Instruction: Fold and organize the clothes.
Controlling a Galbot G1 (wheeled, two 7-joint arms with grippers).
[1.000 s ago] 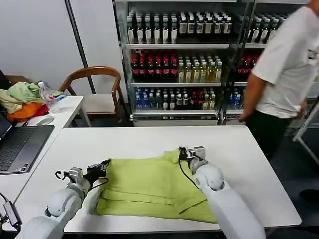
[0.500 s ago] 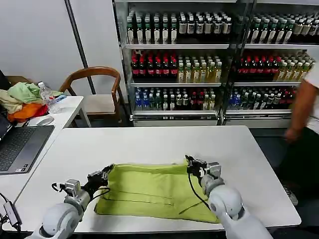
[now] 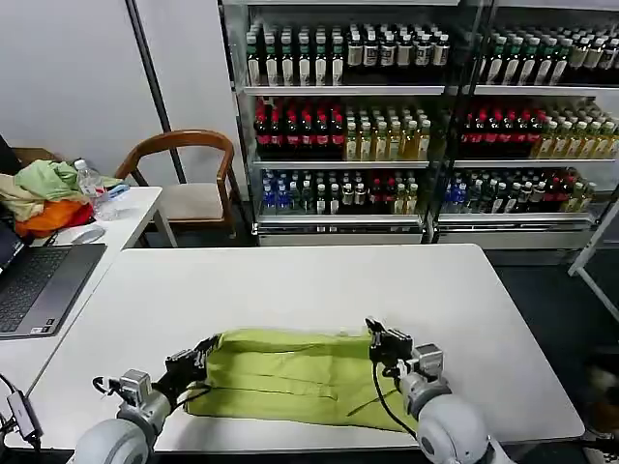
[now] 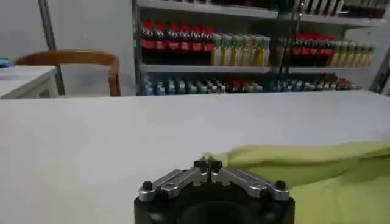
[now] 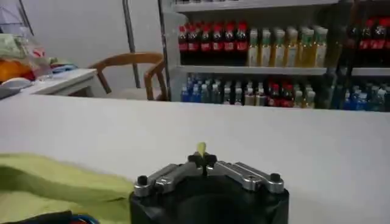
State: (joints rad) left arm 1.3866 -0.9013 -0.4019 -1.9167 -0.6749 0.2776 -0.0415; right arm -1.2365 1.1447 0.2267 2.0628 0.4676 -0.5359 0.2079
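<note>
Left pincer [image 3: 201, 352], right pincer [image 3: 376, 337]: both clamped, low.

The head camera looks forward and down across the white table [image 3: 290, 280] toward the drink shelves [image 3: 387, 116]. Each wrist camera sits low, just behind its own fingertips, skimming the tabletop toward those shelves [image 4: 244, 52], which all three views share [image 5: 274, 49].

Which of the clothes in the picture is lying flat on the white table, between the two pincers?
The lime T-shirt, folded, with the left pincer and right pincer at its far corners. The other garments are heaped on the side desk.
</note>
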